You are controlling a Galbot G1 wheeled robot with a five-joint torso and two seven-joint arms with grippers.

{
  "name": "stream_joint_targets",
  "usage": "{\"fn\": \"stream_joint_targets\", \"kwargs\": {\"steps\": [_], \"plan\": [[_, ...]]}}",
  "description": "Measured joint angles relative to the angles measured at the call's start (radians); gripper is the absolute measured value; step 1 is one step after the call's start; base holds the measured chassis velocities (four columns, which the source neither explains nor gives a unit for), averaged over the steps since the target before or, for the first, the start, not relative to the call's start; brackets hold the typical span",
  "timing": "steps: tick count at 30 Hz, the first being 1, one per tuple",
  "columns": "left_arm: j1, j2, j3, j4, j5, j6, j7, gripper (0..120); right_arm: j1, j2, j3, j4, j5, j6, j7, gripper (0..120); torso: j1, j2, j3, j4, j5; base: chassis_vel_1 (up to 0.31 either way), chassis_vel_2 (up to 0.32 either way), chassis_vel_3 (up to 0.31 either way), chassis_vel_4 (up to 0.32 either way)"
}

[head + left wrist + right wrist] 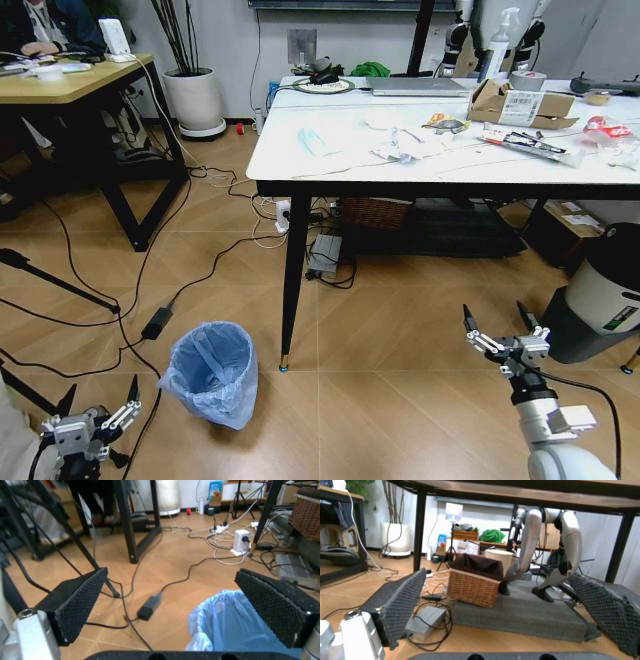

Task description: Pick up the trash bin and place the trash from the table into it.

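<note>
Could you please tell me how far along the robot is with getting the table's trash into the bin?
Nothing looks done yet. The trash bin stands on the floor by the table leg, ungripped. The left gripper hangs open low beside it; the right gripper is open and empty. Tissues, a cardboard box and wrappers lie on the table.

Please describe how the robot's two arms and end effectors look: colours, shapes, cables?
Left end effector and right end effector: silver metal bodies, two pointed black fingers each. Finger pads are black with fine dotted texture. The right arm is white with a black cable alongside.
</note>
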Motion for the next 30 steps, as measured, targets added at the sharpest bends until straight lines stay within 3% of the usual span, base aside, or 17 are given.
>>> {"fn": "stream_joint_targets", "kwargs": {"steps": [5,7,13,30], "plan": [[-0.014,0.029,0.006,0.002,-0.047,0.044,-0.01,100,-0.008,0.018,-0.003,-0.008,-0.012,0.015,-0.009,100,0.0,0.001,0.001,-0.0001,-0.0001,0.0,0.0,0.0,0.0],[-0.063,0.078,0.015,0.028,-0.12,0.117,-0.039,100,-0.017,0.035,-0.013,-0.023,-0.027,0.034,-0.021,100,0.001,0.003,0.002,0.0002,0.0001,0.0,0.0,0.0,0.0],[-0.185,0.105,0.068,0.107,-0.152,0.155,-0.08,100,-0.035,0.046,-0.006,-0.032,-0.045,0.053,-0.025,100,0.002,0.005,0.003,-0.0002,-0.0001,0.0,0.0,0.0,0.0],[-0.414,0.082,0.26,0.376,-0.155,0.221,-0.115,100,-0.125,0.099,0.036,-0.032,-0.076,0.097,-0.028,100,0.003,0.008,0.005,-0.0001,-0.0001,0.0,0.0,0.0,0.0]]}}
